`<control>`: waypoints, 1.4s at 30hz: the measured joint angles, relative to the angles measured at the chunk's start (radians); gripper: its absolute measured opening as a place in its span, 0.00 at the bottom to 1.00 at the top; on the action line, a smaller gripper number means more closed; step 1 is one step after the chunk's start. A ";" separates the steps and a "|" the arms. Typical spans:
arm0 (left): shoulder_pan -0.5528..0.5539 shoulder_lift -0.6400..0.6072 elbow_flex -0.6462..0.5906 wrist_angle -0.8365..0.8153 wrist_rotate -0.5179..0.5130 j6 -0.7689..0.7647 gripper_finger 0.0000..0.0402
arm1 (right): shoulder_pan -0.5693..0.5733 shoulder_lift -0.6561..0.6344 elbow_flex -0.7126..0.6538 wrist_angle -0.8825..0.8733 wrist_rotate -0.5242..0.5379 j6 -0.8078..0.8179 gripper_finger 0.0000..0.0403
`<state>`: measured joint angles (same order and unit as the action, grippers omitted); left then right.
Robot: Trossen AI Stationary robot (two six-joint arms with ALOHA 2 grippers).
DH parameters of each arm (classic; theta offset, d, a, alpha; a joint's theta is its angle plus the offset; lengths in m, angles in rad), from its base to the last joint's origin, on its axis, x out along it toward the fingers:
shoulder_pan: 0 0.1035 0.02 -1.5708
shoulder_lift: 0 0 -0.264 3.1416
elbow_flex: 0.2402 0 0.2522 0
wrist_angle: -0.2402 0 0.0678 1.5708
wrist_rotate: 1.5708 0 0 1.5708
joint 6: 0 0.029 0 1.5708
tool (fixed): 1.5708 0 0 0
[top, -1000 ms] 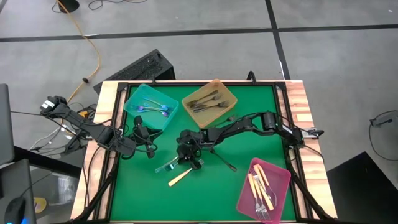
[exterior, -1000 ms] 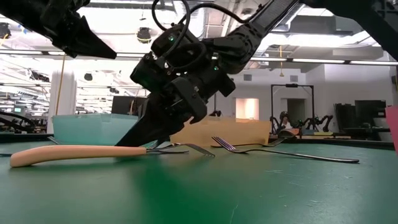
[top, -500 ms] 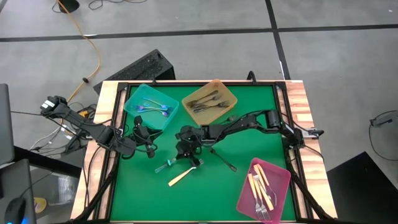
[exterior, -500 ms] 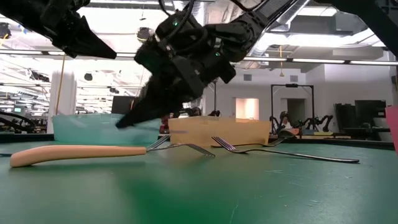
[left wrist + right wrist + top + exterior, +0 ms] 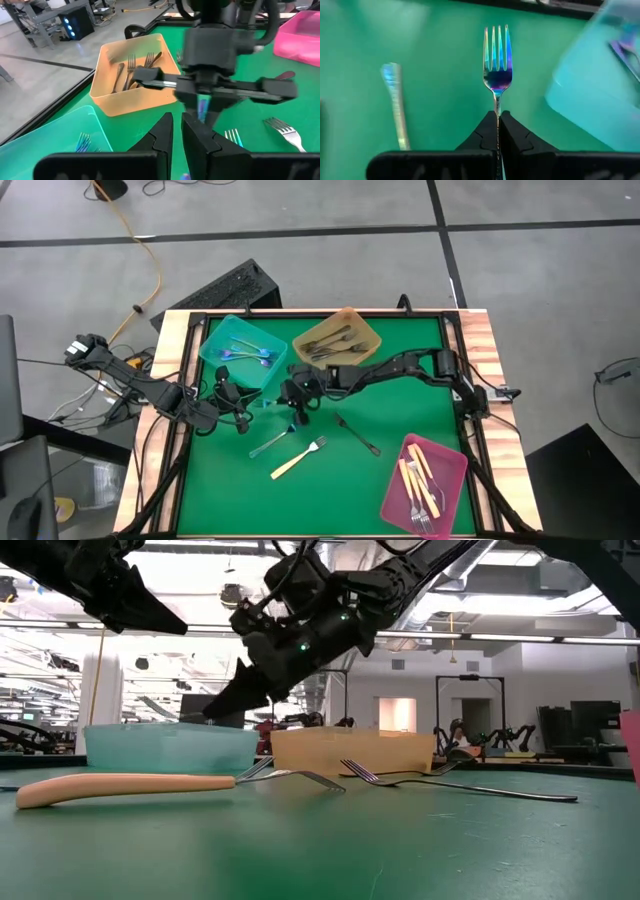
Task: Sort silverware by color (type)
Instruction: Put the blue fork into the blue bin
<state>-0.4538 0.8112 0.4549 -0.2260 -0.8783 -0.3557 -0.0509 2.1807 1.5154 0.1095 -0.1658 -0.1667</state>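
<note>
Mostly sorted: right gripper [image 5: 498,120] pinches an iridescent fork [image 5: 497,65] near the teal tray [image 5: 215,340]; four utensils remain loose; left gripper [image 5: 177,131] pressed together, idle.

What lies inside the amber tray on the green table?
The amber tray holds several dark grey forks, overlapping. How many cannot be counted, and anything beneath them is covered.

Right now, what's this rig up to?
Sorting silverware by color. The right end effector is shut on an iridescent fork, held in the air beside the teal tray. The left end effector waits shut near the table's left edge. A cream-handled fork, two dark utensils and another iridescent piece lie loose on the mat.
</note>
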 joint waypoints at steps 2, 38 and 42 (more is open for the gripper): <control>0.000 0.000 0.000 0.000 0.000 0.000 0.06 | -0.010 0.001 0.000 0.001 0.024 0.022 0.06; 0.000 0.000 0.000 -0.001 0.000 0.023 0.06 | -0.132 0.019 0.201 0.217 0.221 0.037 0.07; 0.000 0.000 0.000 -0.001 0.000 0.029 0.06 | -0.147 0.037 0.198 0.274 0.221 0.036 0.07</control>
<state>-0.4538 0.8112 0.4549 -0.2274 -0.8783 -0.3271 -0.1982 2.2177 1.7134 0.3837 0.0555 -0.1307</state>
